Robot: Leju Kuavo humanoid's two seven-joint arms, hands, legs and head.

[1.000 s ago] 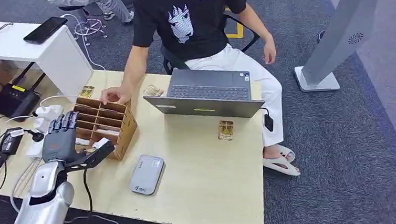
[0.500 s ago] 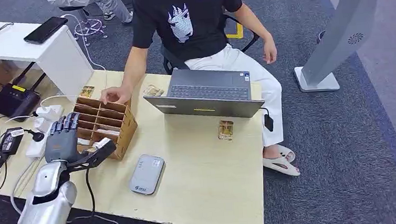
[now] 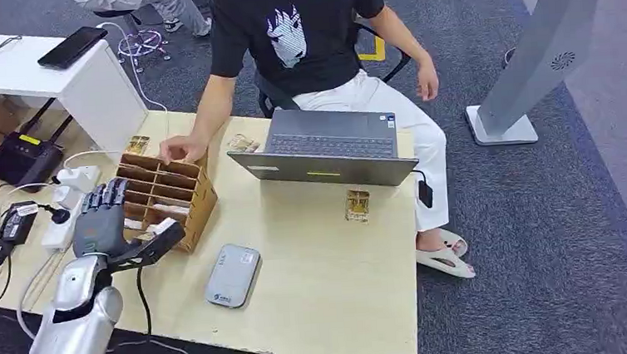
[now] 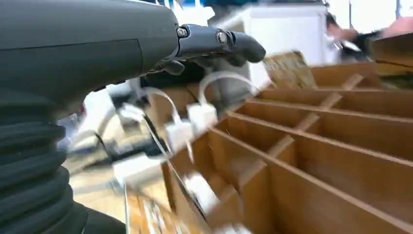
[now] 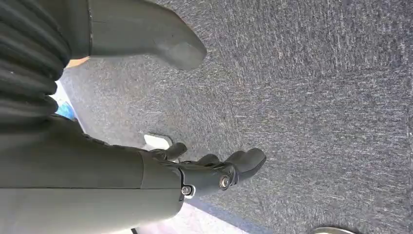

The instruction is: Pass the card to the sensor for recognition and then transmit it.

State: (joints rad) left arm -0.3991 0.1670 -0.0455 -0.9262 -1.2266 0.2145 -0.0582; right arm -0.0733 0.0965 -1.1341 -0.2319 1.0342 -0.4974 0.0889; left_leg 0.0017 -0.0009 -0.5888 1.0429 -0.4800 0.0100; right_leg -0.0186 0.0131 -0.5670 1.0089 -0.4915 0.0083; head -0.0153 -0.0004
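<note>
left hand (image 3: 100,218) hiding cardboard organizer (image 3: 179,190) slots

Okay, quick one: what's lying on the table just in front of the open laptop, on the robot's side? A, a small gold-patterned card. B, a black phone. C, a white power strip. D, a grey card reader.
A: a small gold-patterned card lies flat on the table just below the laptop in the head view; the grey card reader sits further toward the robot's left hand.
</note>
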